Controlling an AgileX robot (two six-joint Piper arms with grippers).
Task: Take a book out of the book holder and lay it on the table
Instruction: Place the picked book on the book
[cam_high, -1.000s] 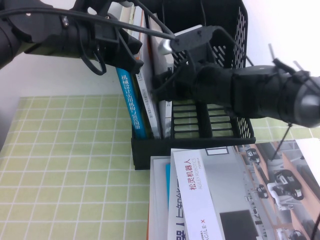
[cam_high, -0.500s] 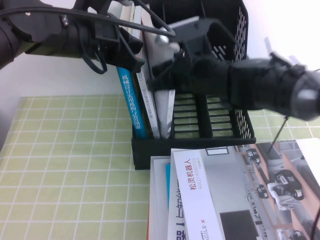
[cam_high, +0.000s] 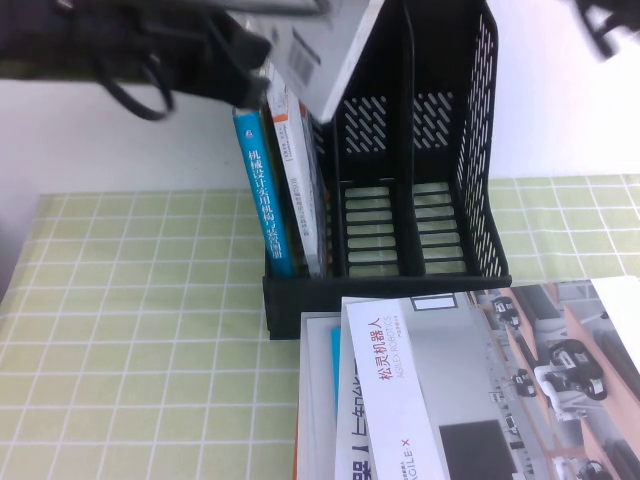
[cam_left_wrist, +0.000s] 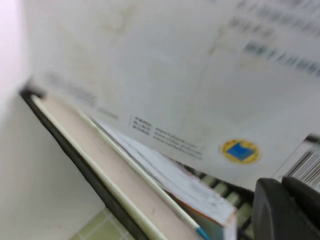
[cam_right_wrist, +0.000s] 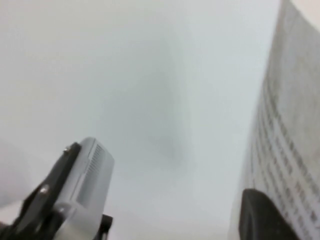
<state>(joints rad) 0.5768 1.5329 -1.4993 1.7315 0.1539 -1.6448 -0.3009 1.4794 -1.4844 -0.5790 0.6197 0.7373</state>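
Your right gripper (cam_right_wrist: 165, 210), above the book holder (cam_high: 440, 270), grips the lifted book (cam_high: 315, 55); left gripper (cam_left_wrist: 285, 210) unclear; next clear the rack and lower it onto the table (cam_high: 130, 330).

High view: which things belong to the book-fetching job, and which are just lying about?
Job: book, raised above book holder; table; right end effector, up beside the book; left end effector, top left by the shelved books.
Lying about: blue-spined book, in the holder; booklets, stacked in front.
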